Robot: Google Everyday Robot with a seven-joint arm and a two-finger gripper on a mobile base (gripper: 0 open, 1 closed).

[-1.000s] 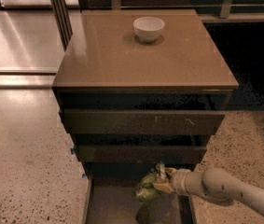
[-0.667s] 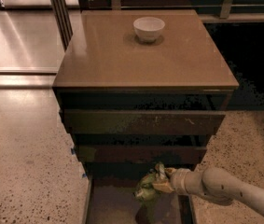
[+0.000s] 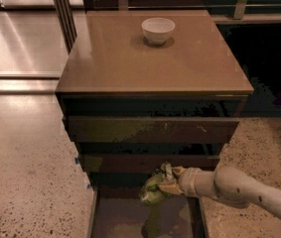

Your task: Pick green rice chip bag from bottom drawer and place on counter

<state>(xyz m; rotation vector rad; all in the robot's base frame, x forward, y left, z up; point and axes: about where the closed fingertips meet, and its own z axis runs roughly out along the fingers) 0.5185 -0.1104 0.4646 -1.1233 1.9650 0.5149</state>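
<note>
Gripper (image 3: pixel 170 181): low in front of the dark drawer cabinet, over the back part of the pulled-out drawer, its tan fingers closed narrowly on a snack bag.

Arm (image 3: pixel 249 192): pale and rounded, it runs away from the gripper toward the lower right edge of the view, with a white cuff just behind the gripper.

Green rice chip bag (image 3: pixel 152 190): crumpled green foil with pale patches, pinched at its upper right side by the gripper. Most of it hangs just to the picture's left of the gripper and a little below it.

Bottom drawer (image 3: pixel 120 217): open, directly under the gripper and the bag. A greenish reflection lies on its grey-brown floor beneath the bag. Whether the bag touches the floor cannot be told.

Middle drawer front (image 3: pixel 150 162): shut, just behind and above the gripper.

Upper drawer front (image 3: pixel 150 130): shut, higher up behind the gripper.

Table (image 3: pixel 120 63): the glossy tan-brown top slab of the cabinet, well above and beyond the gripper.

White bowl (image 3: pixel 158 30): upright on the far part of the table, well apart from the gripper.

Blue tape bits (image 3: pixel 78 160): on the cabinet's edge, to the picture's left of the gripper.

Terrazzo floor (image 3: pixel 26 182): speckled, on both sides of the cabinet, at the gripper's level and below.
</note>
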